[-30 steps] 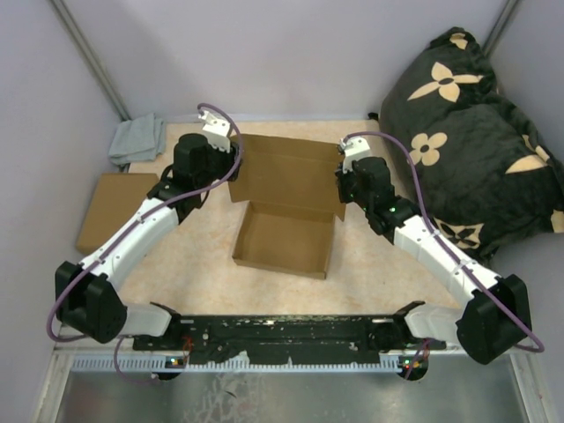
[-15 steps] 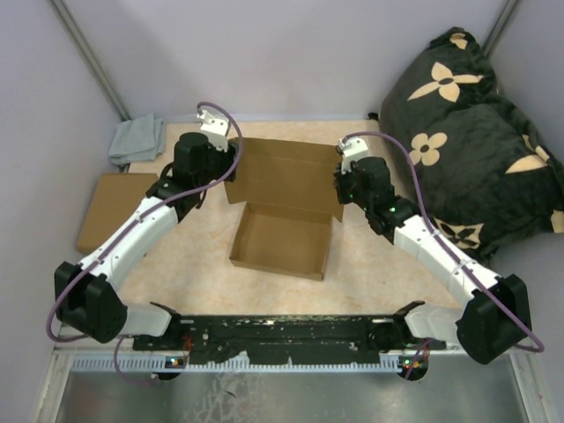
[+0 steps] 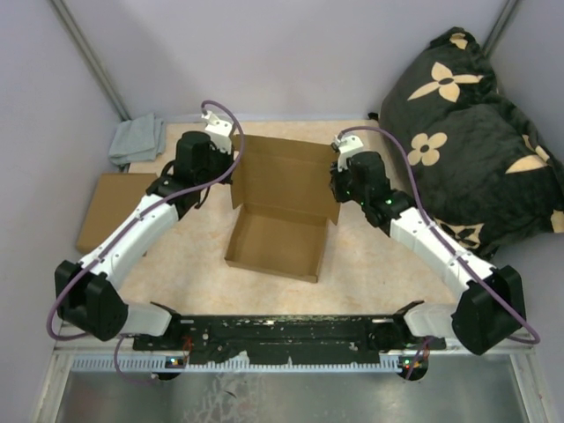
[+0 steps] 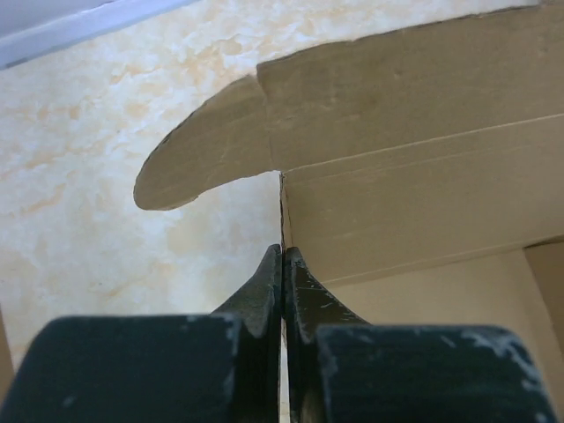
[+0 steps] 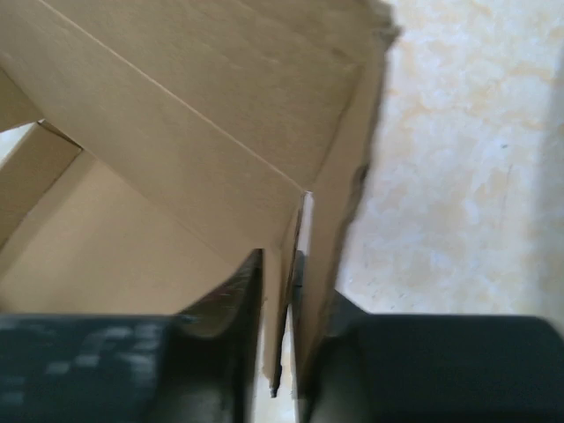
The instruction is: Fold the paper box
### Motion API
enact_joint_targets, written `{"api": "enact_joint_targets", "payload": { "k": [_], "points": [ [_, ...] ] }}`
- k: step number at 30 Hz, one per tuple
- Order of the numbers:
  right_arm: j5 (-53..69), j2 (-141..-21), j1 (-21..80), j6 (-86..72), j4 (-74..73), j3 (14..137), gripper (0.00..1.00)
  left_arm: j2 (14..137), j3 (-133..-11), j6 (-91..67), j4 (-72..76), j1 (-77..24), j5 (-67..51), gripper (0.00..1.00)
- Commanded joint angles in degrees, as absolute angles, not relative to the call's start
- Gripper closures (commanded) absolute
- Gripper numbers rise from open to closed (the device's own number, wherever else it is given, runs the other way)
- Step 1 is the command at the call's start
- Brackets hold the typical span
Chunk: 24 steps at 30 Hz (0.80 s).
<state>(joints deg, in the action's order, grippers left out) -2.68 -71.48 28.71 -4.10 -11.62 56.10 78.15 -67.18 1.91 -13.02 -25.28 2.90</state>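
The paper box (image 3: 275, 240) sits mid-table as a shallow brown tray, its lid (image 3: 286, 176) standing up at the back. My left gripper (image 3: 232, 174) is at the box's back left corner. In the left wrist view it (image 4: 282, 254) is shut, and the thin edge of the left side wall (image 4: 283, 207) runs straight into the fingertips, below a rounded flap (image 4: 207, 154). My right gripper (image 3: 338, 189) is at the back right corner. Its fingers (image 5: 249, 280) stand slightly apart around the right wall (image 5: 284, 264), with a sliver of light beside the cardboard.
A plain flat cardboard box (image 3: 109, 210) lies at the left wall, with a grey cloth (image 3: 137, 139) behind it. A black flowered cushion (image 3: 467, 132) fills the right side. Grey walls close in the back and left.
The left gripper shut at the box's left corner. The right jaws have parted a little. The tray has slid a bit to the left and toward the arms.
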Motion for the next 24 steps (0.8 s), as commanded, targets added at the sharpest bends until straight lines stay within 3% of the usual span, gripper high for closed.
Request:
{"api": "enact_joint_targets", "payload": {
  "k": [1, 5, 10, 24],
  "points": [
    [-2.12, -73.03, 28.56, -5.59, -16.31, 62.94, 0.74, 76.37, -69.02, 0.35, -15.94, -25.02, -0.49, 1.00],
    [-3.32, -74.00, 28.56, -6.21, -23.35, 67.77, 0.53, 73.74, -67.87, -0.12, -15.79, -25.04, 0.19, 1.00],
    [-5.41, -74.86, 28.27, -4.39, -28.43, 71.54, 0.51, 70.00, -65.55, -0.42, -14.51, -25.07, 1.07, 1.00],
    [-1.23, -82.38, 28.15, -1.51, -38.70, 78.61, 0.79, 65.75, -61.89, -0.96, -13.01, -25.14, -0.35, 1.00]
  ]
}}
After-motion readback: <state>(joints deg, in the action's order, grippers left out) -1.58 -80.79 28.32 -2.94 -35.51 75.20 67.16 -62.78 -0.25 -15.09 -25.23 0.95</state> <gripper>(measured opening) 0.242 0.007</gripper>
